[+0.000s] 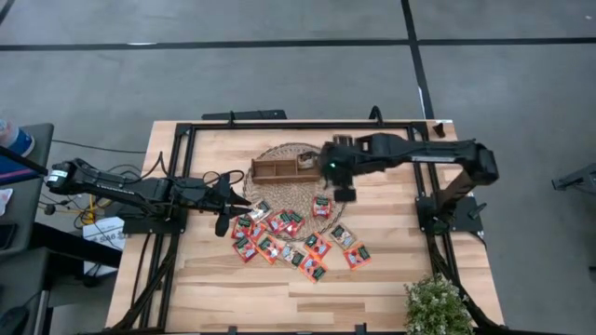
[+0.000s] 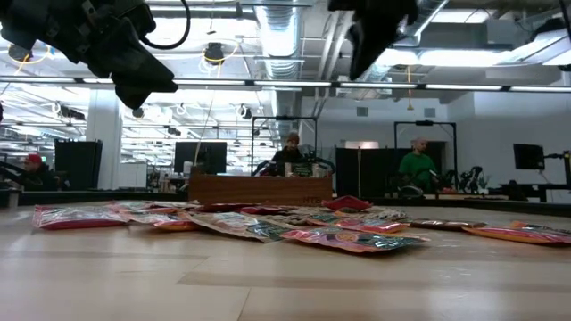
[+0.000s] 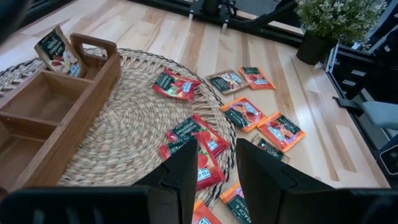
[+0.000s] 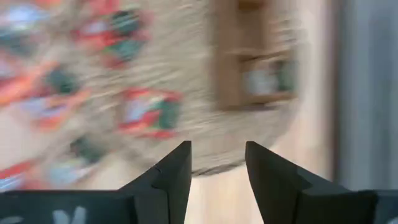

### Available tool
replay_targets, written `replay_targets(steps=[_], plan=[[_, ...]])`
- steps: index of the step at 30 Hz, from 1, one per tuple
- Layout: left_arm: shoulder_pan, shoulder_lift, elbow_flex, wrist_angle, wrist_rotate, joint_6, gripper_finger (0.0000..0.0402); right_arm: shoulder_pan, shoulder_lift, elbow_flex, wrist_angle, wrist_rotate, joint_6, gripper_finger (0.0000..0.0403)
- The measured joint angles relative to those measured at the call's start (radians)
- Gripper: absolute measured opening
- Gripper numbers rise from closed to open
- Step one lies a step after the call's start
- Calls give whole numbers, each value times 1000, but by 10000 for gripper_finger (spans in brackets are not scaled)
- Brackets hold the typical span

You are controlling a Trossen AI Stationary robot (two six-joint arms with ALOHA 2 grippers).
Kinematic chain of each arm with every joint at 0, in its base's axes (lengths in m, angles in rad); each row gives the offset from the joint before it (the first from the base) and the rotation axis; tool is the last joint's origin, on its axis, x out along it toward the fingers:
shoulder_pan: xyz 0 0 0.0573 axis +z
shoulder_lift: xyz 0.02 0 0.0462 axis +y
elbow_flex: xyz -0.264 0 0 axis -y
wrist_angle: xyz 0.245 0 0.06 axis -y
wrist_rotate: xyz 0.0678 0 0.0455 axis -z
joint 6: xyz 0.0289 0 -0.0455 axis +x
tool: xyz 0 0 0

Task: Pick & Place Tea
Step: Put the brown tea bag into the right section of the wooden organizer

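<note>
Several red-orange tea sachets [image 1: 279,237] lie flat on the wooden table, some overlapping the near edge of the round woven mat [image 1: 289,191]. One sachet [image 3: 176,85] lies alone on the mat. The brown wooden tray [image 1: 282,168] rests on the mat's far part. A sachet [image 3: 56,50] stands tilted in its right end compartment. My right gripper [image 1: 345,193] hangs open above the mat, just right of the tray, with nothing between its fingers [image 4: 176,165]. My left gripper [image 1: 223,221] is open at the mat's left edge, above the nearest sachets [image 3: 208,152].
A small potted plant [image 1: 436,307] stands at the table's near right corner. Black frame rails [image 1: 177,177] run along the table's left, far and right sides. People show in the room beyond the table [image 2: 416,165].
</note>
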Motion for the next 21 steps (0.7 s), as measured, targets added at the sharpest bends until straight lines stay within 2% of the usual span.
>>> replay_targets(steps=[4, 6, 8, 14, 21], plan=[[0, 0, 0, 5, 0, -3, 101, 79, -15, -127, 9, -115, -40, 133], [0, 0, 0, 5, -1, -8, 101, 109, -16, -212, 76, -184, -59, 129], [0, 0, 0, 6, -1, -8, 101, 130, -12, -285, 128, -208, -41, 123], [0, 0, 0, 18, -3, -10, 101, 188, 32, -413, 250, -200, -5, 112], [0, 0, 0, 24, -3, -7, 101, 223, 134, -425, 320, -56, -20, 129]])
